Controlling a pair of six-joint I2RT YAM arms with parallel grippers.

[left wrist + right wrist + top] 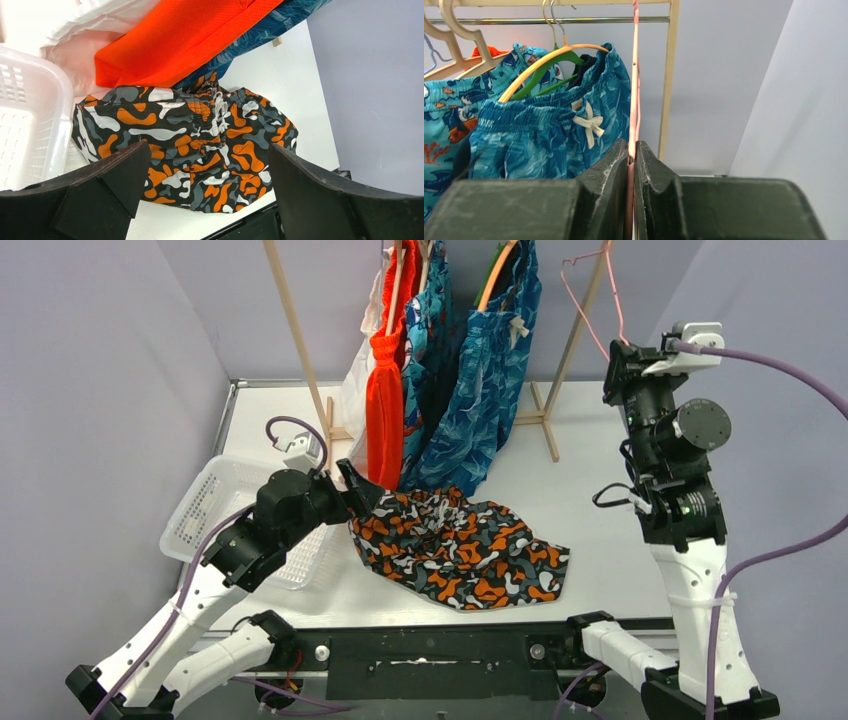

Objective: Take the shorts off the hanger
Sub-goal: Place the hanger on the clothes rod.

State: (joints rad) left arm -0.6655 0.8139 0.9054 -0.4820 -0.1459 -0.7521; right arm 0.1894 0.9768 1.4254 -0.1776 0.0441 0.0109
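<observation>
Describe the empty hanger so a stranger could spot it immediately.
Find the wooden clothes rack and go to its right post. Beside it is a thin pink wire hanger, pinched in the jaws of the right gripper; unlike its neighbours, it's bare.

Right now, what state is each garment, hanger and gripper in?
left gripper: open, over the camouflage shorts.
right gripper: shut on the pink hanger.
camouflage shorts: off the hanger, crumpled on the table.
pink hanger: bare.
blue patterned shorts: hanging on the rack.
orange shorts: hanging on the rack.
teal shark shorts: hanging on the rack.
</observation>
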